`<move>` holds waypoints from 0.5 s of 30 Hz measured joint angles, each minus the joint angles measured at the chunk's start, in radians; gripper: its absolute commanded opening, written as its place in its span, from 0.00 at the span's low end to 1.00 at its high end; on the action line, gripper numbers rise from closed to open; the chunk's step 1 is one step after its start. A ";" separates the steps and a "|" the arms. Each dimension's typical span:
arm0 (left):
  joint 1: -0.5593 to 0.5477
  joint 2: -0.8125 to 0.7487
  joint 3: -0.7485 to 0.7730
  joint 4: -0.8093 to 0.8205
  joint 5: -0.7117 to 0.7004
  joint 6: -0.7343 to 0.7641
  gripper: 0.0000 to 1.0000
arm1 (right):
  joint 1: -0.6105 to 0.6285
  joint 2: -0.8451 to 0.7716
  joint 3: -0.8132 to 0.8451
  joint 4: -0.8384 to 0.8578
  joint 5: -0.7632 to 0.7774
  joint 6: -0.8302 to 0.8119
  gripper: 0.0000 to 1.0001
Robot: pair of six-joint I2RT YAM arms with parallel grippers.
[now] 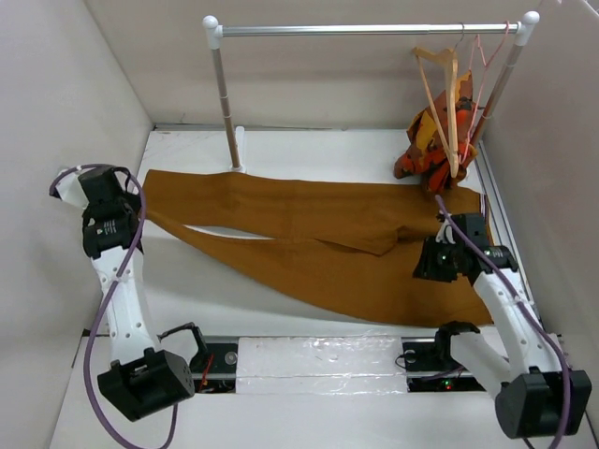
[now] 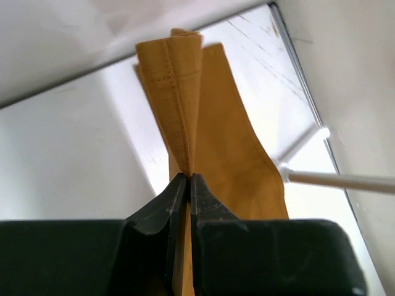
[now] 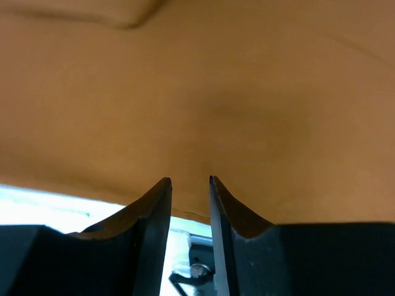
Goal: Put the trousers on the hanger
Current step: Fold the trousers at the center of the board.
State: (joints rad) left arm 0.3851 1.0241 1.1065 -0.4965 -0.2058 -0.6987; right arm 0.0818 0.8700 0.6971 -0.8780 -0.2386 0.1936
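The rust-brown trousers [image 1: 328,243] lie spread flat on the white table, legs to the left and waist to the right. The pale wooden hanger [image 1: 440,94] hangs from the rail at the back right. My left gripper [image 1: 140,208] is shut on the hem end of a trouser leg; in the left wrist view the gripper [image 2: 188,176] pinches a raised fold of the cloth [image 2: 210,123]. My right gripper [image 1: 429,266] is at the waist end's near edge. In the right wrist view the gripper [image 3: 189,180] has its jaws a little apart, tips above the cloth [image 3: 197,92].
A clothes rack stands at the back, with a metal rail [image 1: 365,30] and a left post [image 1: 227,112] just behind the trousers. An orange-red patterned garment [image 1: 430,150] and a pink wire hanger [image 1: 482,65] hang at its right end. Walls close in on both sides.
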 measured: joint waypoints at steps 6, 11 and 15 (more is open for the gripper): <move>-0.076 -0.076 -0.072 0.043 0.063 -0.010 0.00 | -0.255 0.134 0.067 -0.032 0.123 0.035 0.52; -0.149 -0.179 -0.160 0.043 0.118 -0.051 0.00 | -0.465 0.301 0.188 -0.008 0.294 0.043 0.54; -0.182 -0.204 -0.179 0.056 0.137 -0.062 0.00 | -0.513 0.436 0.243 0.009 0.377 0.059 0.49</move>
State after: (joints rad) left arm 0.2028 0.8200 0.9279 -0.4404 -0.0685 -0.7605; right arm -0.4309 1.3060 0.9405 -0.8692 0.1383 0.2523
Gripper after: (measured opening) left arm 0.007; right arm 0.503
